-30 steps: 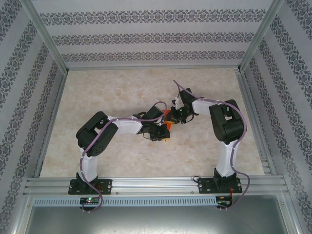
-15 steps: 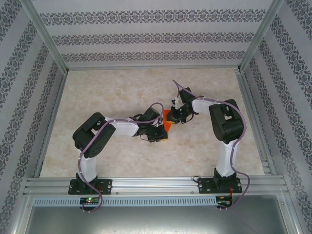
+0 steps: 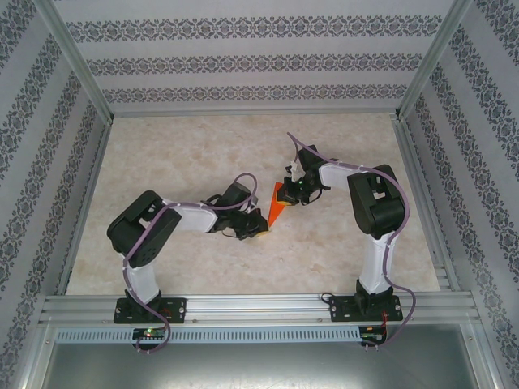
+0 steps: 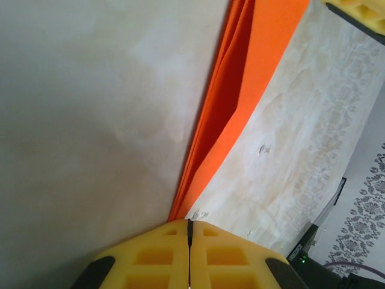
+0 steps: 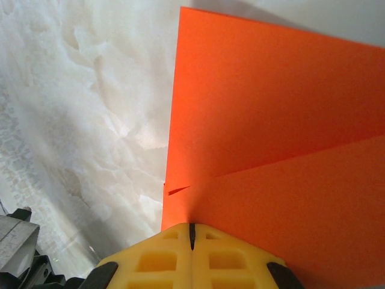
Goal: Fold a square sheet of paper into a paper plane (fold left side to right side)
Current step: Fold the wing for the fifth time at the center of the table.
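Observation:
The orange sheet of paper (image 3: 275, 206) lies on the table, folded into a narrow pointed dart like a paper plane. My left gripper (image 3: 258, 228) is shut, its yellow fingertips (image 4: 174, 232) touching the paper's (image 4: 240, 90) near pointed end; nothing shows in the seam between the jaws. My right gripper (image 3: 290, 193) is shut too, its tips resting on the wide far end of the paper (image 5: 271, 120), where a diagonal flap edge crosses. In the wrist views the left gripper (image 4: 189, 223) and the right gripper (image 5: 192, 227) both show closed seams.
The marble-patterned table (image 3: 178, 154) is fenced by aluminium rails (image 3: 259, 306) and patterned walls (image 3: 243, 65). A yellow finger of the right gripper (image 4: 361, 15) shows at the far end of the paper in the left wrist view.
My left arm has drawn back toward the left and its gripper has slid down the paper to its near point, uncovering more orange. The right gripper has stayed put.

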Motion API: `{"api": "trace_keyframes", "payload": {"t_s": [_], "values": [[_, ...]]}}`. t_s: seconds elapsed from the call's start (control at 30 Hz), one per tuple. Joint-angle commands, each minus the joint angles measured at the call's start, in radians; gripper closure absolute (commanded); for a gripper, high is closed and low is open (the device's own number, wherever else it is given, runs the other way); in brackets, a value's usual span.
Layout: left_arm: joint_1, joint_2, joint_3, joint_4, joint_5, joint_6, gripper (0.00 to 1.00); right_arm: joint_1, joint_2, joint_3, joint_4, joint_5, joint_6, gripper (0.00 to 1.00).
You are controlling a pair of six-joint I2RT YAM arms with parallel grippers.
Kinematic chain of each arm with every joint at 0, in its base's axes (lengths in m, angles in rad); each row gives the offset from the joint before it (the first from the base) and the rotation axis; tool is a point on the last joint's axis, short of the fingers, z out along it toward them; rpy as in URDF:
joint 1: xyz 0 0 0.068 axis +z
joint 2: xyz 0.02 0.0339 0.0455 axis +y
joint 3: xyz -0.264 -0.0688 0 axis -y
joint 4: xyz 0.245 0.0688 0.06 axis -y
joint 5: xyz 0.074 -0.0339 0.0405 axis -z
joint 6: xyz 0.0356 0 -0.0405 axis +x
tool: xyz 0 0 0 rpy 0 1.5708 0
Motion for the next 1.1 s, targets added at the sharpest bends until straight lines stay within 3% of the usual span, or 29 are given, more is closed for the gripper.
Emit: {"api": "trace_keyframes", "payload": {"t_s": [0.0,0.17,0.47,1.07], "values": [[0.011,-0.051,0.016,-0.055,0.016,0.013,0.91,0.006,0.042,-0.016,-0.071,0.133,-0.019,0.99],[0.008,-0.066,0.130,-0.129,0.037,0.064,0.90,0.007,0.040,-0.013,-0.066,0.133,-0.015,0.99],[-0.003,0.108,0.296,-0.206,0.056,0.122,0.91,0.011,0.041,-0.017,-0.068,0.130,-0.014,0.99],[0.012,0.158,0.228,-0.248,0.016,0.155,0.92,0.011,0.043,-0.005,-0.106,0.158,-0.030,0.99]]}}
